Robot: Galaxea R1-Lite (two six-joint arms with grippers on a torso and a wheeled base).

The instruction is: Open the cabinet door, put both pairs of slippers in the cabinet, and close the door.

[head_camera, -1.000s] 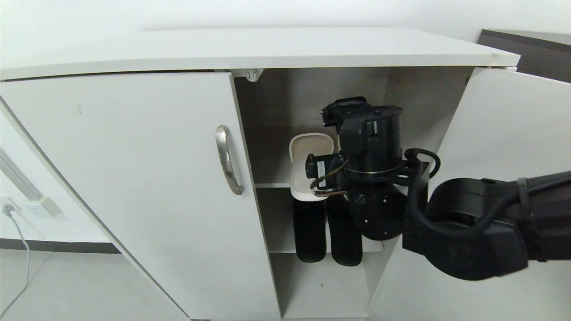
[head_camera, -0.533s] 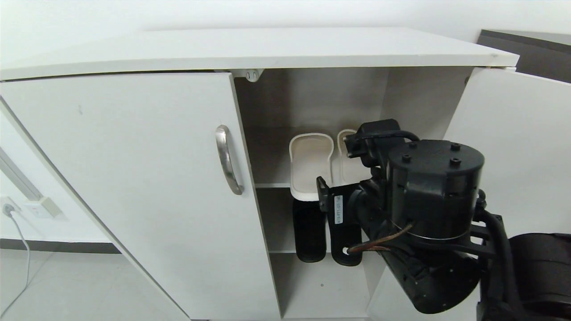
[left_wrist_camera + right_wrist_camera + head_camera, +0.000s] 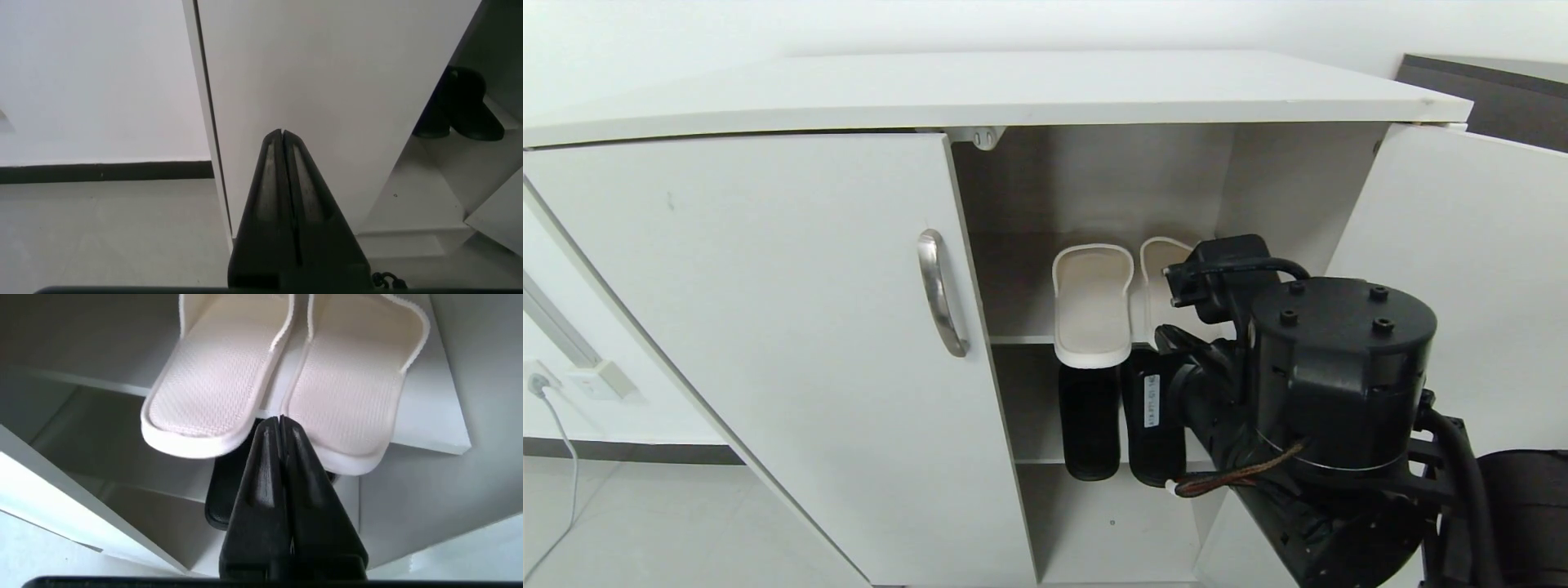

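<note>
2 pairs lie inside the cabinet [image 3: 1013,90], white slippers [image 3: 1093,302] above black slippers [image 3: 1092,420]. The right claw [image 3: 280,425], pinched shut and empty, hangs just before the white heels. The open door [image 3: 1445,269] stands to its right, nearer this arm.

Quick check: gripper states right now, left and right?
Left gripper: closed, holding nothing.
Right gripper: closed, empty, facing the pair of white woven slippers.

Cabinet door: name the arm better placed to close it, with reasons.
Probably right: the open door stands on that side, beside the right hand, shut and empty. The left hand faces the closed door.
</note>
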